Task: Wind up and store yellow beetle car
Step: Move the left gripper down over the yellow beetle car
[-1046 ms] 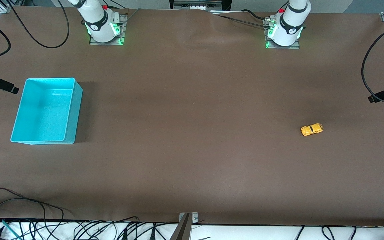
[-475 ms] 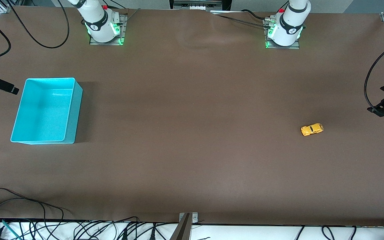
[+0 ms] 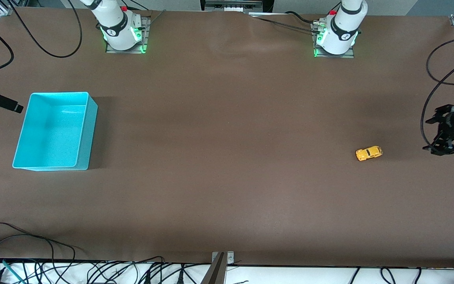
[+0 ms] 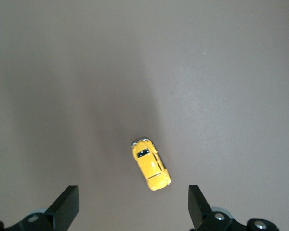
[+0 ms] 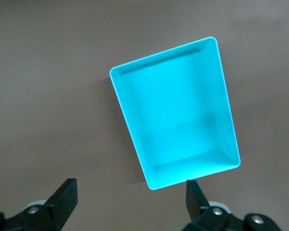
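Near the left gripper [image 3: 439, 134], which hangs wide open and empty, sits the yellow beetle car [image 3: 368, 153]. Right gripper [image 5: 130, 204], open and empty, waits above the turquoise bin [image 5: 221, 110].

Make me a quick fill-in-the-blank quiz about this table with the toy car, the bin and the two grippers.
1. The yellow beetle car sits on the ____.
2. The turquoise bin holds ____.
3. The left gripper, over the table near the car, has its fingers ____.
4. The right gripper hangs near the ____, fingers open.

Missing words: table; nothing; open; bin
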{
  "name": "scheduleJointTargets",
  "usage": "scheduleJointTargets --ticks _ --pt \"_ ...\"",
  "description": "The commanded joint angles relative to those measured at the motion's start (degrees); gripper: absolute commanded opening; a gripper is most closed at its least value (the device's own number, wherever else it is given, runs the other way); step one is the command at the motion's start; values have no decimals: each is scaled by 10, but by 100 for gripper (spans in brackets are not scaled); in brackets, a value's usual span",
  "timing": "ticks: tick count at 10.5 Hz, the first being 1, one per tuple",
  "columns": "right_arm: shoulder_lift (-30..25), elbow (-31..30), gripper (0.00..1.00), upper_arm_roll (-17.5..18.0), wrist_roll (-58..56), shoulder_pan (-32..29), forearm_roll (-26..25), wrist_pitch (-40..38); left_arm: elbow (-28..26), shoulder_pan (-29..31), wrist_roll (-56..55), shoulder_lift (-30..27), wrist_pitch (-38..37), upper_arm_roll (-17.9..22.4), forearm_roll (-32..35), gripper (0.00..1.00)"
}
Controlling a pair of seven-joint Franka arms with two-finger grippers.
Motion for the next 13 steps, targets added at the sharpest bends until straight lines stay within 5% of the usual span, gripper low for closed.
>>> scheduleJointTargets --ticks 1,8,13 --pt "8 6 100 1 4 -4 6 6 -12 -21 -59 31 48 12 -20 100" --pt "9 1 100 0 4 -5 6 9 -65 -47 -199 147 244 13 -26 100" --pt "10 1 100 -1 4 -6 7 12 -96 -47 -218 150 267 12 -26 100"
